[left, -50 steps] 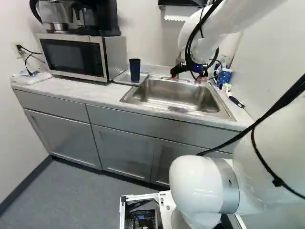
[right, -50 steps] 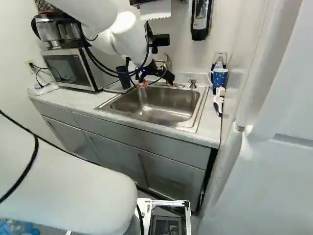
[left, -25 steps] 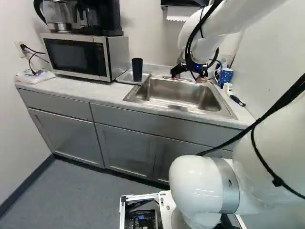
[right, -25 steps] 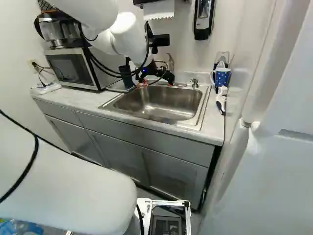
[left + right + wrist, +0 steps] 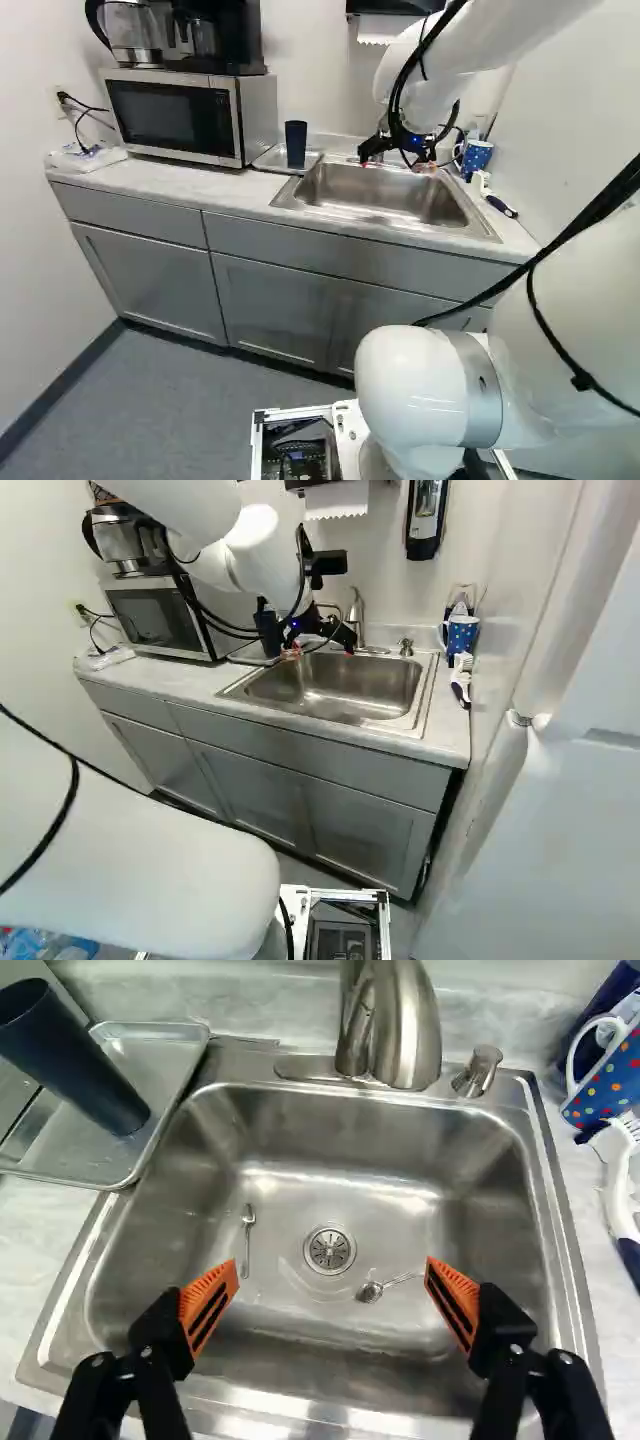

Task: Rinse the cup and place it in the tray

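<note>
At the upper middle of the left base view, my gripper [image 5: 397,163] hung over the sink [image 5: 398,216]. My jaws were spread wide, with nothing between my 2 orange pads [image 5: 208,1305]. The dark cup [image 5: 296,144] stood upright, mouth up, in the metal tray [image 5: 268,163], left of the sink in that view and just beside the microwave [image 5: 170,120]. Ahead of my jaws, 2 spoons [image 5: 369,1291] lay in the basin, 1 on each side of the drain [image 5: 329,1249]. Farther ahead rose the faucet [image 5: 405,1020]. At the right of the left base view, a dotted blue mug [image 5: 477,156] stood near a brush [image 5: 497,204].
</note>
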Controlling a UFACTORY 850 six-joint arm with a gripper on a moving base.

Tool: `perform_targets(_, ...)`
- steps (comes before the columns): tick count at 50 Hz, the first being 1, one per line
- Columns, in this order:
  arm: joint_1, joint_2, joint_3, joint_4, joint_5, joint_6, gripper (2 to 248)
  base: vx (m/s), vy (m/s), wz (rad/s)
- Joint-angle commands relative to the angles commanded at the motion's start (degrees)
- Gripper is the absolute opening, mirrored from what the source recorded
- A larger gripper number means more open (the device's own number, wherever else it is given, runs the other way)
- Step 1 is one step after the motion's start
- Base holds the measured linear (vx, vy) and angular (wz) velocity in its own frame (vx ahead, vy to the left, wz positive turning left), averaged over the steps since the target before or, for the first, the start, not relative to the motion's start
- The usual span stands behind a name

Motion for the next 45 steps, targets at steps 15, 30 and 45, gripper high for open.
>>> perform_targets(15, 0.00, 0.00, 0.00, 0.00, 0.00, 0.00, 247, -0.060, 0.052, -0.001)
perform_targets(30, 0.00, 0.00, 0.00, 0.00, 0.00, 0.00, 247, -0.080, 0.059, -0.001)
perform_targets(45, 0.00, 0.00, 0.00, 0.00, 0.00, 0.00, 247, -0.086, 0.064, -0.001)
